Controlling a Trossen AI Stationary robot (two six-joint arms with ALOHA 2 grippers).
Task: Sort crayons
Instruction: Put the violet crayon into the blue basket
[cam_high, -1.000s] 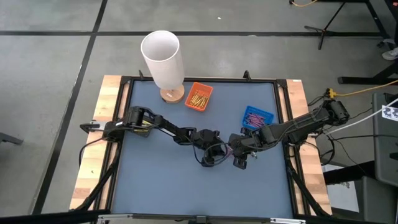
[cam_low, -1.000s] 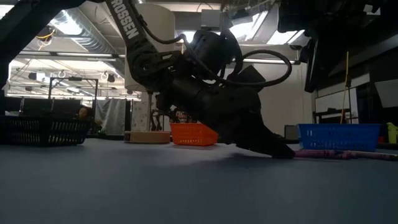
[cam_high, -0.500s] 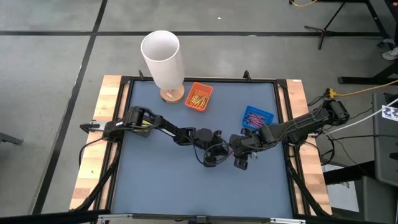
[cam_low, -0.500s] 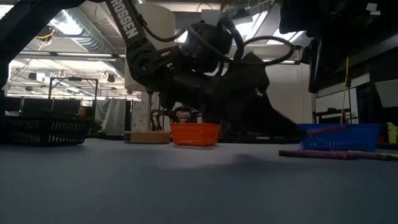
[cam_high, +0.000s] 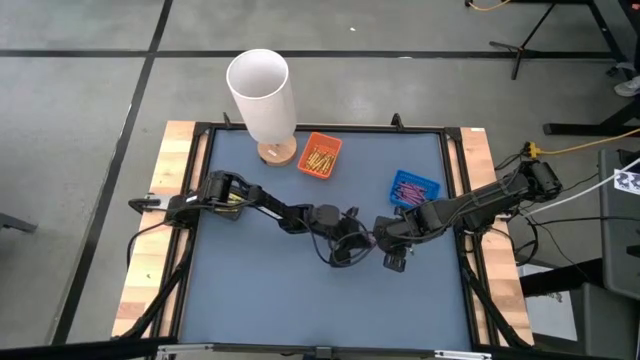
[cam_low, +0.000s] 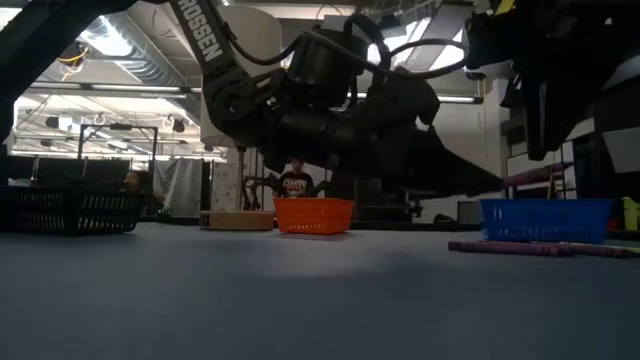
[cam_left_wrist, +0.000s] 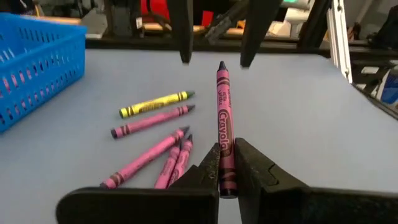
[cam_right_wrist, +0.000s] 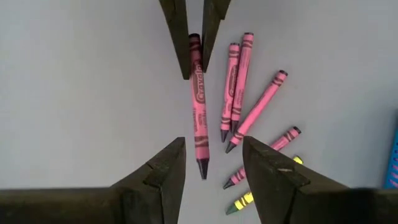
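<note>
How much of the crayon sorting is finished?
Done: yellow crayons lie in the orange tray and purple ones in the blue tray. In hand: the left tool is shut on one purple crayon, lifted off the table, with the open right tool facing its tip. Left: four purple crayons and one yellow crayon loose on the table.
</note>
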